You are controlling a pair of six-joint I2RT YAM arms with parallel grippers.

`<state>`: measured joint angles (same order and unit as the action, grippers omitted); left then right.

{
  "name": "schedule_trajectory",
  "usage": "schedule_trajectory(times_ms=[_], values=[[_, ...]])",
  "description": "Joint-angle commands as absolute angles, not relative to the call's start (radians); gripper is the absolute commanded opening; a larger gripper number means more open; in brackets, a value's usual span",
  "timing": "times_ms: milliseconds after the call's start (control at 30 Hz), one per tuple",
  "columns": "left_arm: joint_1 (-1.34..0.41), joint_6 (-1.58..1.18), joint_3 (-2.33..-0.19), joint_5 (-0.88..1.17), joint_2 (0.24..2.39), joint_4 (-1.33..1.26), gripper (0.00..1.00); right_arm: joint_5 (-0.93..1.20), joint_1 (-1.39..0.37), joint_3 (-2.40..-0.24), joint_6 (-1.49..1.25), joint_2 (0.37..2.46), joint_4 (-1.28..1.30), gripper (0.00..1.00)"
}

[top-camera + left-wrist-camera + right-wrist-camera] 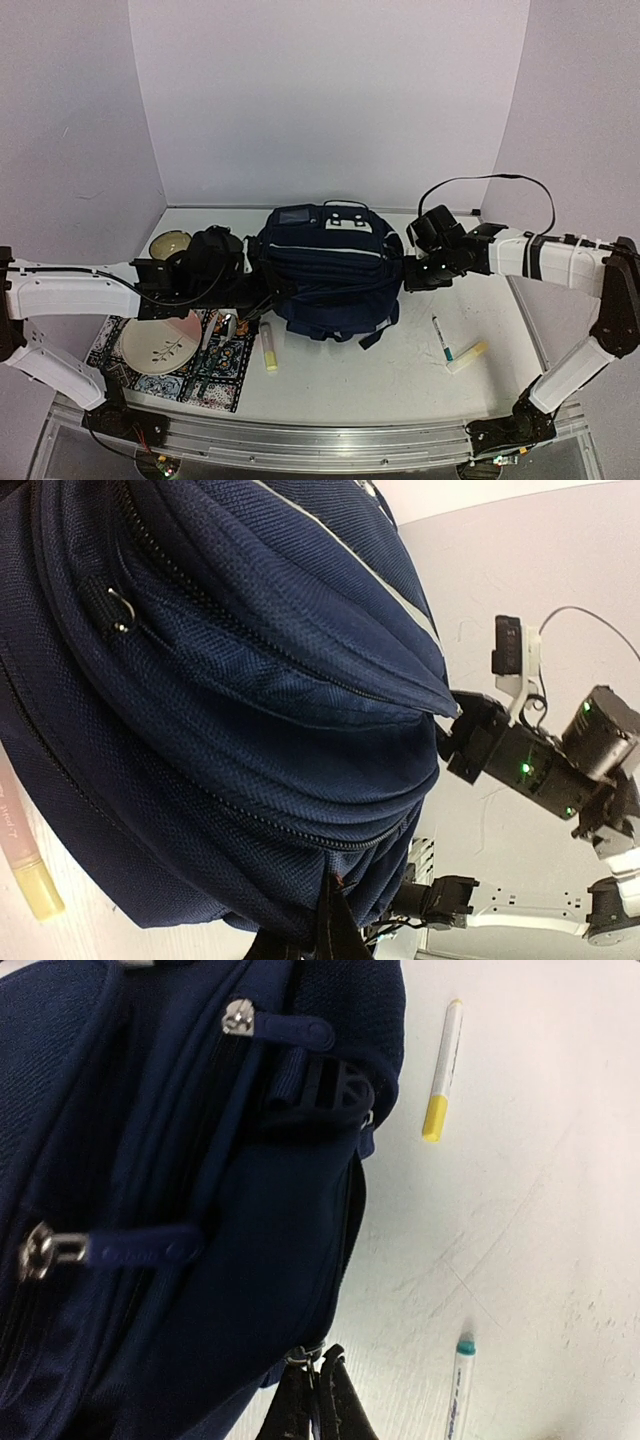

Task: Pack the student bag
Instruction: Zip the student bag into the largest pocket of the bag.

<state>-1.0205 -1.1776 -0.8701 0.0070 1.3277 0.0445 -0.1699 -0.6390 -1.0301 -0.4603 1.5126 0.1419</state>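
The student bag (325,270), a dark navy backpack with white stripe trim, lies in the middle of the table. My left gripper (262,288) is at its left side. In the left wrist view the gripper (335,925) is shut on a fold of the bag's fabric (250,710) just below a zipper line. My right gripper (406,272) is at the bag's right side. In the right wrist view it (318,1385) is shut on a small metal zipper pull (305,1353) at the bag's edge (200,1210).
A yellow highlighter (268,347) lies in front of the bag on the left. A teal-capped pen (441,337) and a yellow-capped marker (467,356) lie on the right. A plate (160,343) on a patterned mat (215,375) and a bowl (170,243) are on the left.
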Motion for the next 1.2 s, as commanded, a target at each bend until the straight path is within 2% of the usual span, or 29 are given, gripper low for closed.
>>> schedule_trajectory(times_ms=[0,300,533,700,900,1000,1167], values=[[-1.022,-1.122,-0.886,0.054,1.205,0.058,0.00,-0.310,-0.533,-1.083,-0.399,1.581,0.094,0.00],[-1.021,-1.077,-0.904,0.163,1.202,0.047,0.00,-0.214,-0.440,-1.112,-0.331,1.669,0.012,0.00],[-1.021,-1.019,-0.922,0.355,1.209,-0.039,0.00,-0.116,-0.342,-1.080,-0.313,1.665,-0.043,0.00],[-1.020,-0.951,-0.931,0.198,1.200,0.096,0.00,-0.009,-0.330,-1.052,-0.288,1.595,-0.048,0.00],[-1.018,-0.807,-0.997,0.086,1.342,0.150,0.00,0.152,-0.349,-0.965,-0.278,1.481,-0.062,0.00],[-1.004,-0.723,-1.076,0.035,1.422,0.211,0.11,0.188,-0.371,-0.919,-0.286,1.410,-0.061,0.00],[-0.976,-0.615,-1.167,-0.162,1.498,0.305,0.29,0.221,-0.429,-0.891,-0.305,1.343,-0.054,0.00]])
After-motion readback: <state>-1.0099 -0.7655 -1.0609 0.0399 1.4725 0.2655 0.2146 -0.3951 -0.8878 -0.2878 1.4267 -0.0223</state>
